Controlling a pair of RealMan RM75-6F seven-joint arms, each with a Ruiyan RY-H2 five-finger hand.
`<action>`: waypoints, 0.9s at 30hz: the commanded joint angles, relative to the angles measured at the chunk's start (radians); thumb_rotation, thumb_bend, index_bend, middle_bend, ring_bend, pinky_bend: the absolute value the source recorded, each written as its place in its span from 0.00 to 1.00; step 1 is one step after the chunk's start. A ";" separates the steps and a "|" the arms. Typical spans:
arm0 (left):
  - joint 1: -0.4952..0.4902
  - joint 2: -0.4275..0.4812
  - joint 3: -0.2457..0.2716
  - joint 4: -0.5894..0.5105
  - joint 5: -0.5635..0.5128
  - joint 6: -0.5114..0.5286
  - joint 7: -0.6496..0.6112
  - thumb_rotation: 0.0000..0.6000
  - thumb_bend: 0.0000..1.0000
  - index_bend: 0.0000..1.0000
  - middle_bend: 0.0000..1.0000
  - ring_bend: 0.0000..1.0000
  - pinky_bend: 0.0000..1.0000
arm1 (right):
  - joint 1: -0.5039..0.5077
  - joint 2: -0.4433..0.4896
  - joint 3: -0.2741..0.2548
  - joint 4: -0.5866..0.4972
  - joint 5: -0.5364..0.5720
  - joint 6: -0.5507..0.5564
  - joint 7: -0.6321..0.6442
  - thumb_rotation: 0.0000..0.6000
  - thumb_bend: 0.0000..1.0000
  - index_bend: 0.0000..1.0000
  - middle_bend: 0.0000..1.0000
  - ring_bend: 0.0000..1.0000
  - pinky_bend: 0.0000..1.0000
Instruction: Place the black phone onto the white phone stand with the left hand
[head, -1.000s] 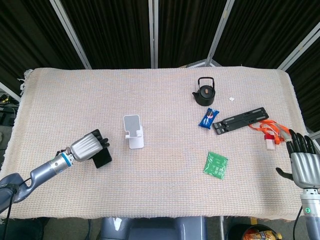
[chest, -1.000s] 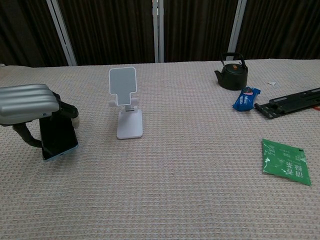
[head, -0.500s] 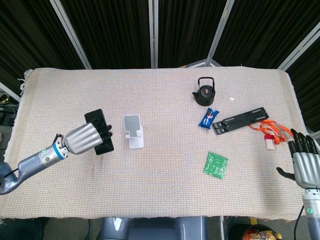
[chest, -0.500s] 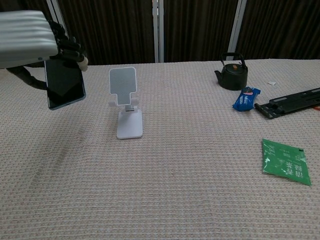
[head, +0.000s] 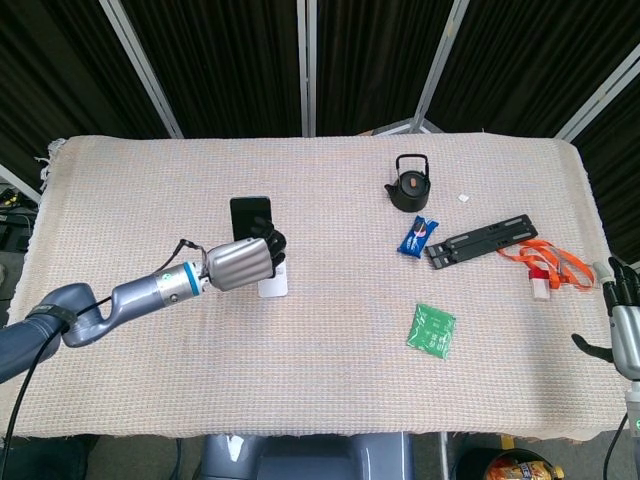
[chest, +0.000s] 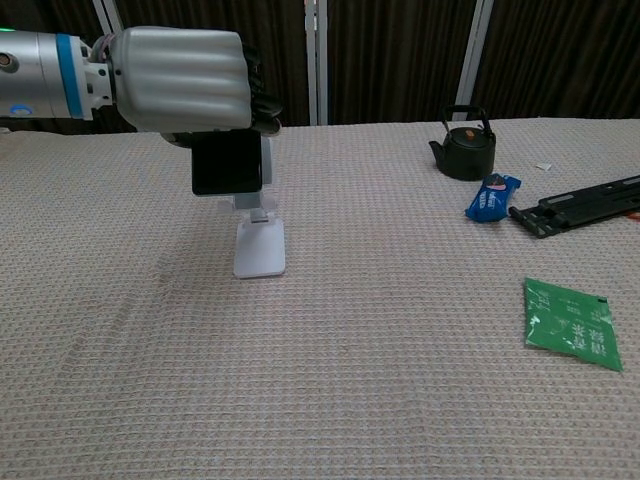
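Left hand (chest: 180, 80) is clamped around the black phone (chest: 227, 163), carrying it upright right in front of the white phone stand (chest: 259, 245). The phone hides most of the stand's back plate in the chest view; only the base and neck show below it. In the head view the phone (head: 250, 215) sits above the stand (head: 272, 285), with the hand (head: 240, 264) covering most of it. Can't tell whether the phone is touching the stand yet; the lower edge looks clear of the ledge.

Risks:
- The stand is light and free on the worktop (chest: 330, 380). A bump from the knuckles or the phone's edge would likely slide or tip it.
- The grip covers the phone's upper part, so the fingers may foul the back plate as the phone leans in. Release too early and it drops past the lip.
- The phone looks slightly off-centre, toward the hand's side of the stand. If it lands half on the ledge, it could rotate off.

Right hand (head: 622, 330) is far across the worktop from the stand, at the edge, fingers apart and holding nothing.

Containers: only the black teapot (chest: 464, 148), well beyond the stand on the far side, lid on, contents not visible. The blue snack pack (chest: 493, 197) and green sachet (chest: 568, 323) lie sealed, well away from the stand.
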 joint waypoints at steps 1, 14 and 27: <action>-0.013 -0.018 -0.002 0.017 -0.007 -0.016 0.010 1.00 0.12 0.55 0.47 0.49 0.42 | -0.002 0.002 0.001 0.001 0.001 0.001 0.002 1.00 0.00 0.00 0.00 0.00 0.00; -0.041 -0.061 -0.006 0.077 -0.052 -0.058 0.018 1.00 0.12 0.54 0.46 0.48 0.41 | -0.001 0.002 0.009 0.018 0.020 -0.014 0.023 1.00 0.00 0.00 0.00 0.00 0.00; -0.062 -0.115 0.019 0.133 -0.060 -0.052 0.013 1.00 0.12 0.53 0.45 0.47 0.41 | 0.003 -0.001 0.013 0.023 0.028 -0.023 0.023 1.00 0.00 0.00 0.00 0.00 0.00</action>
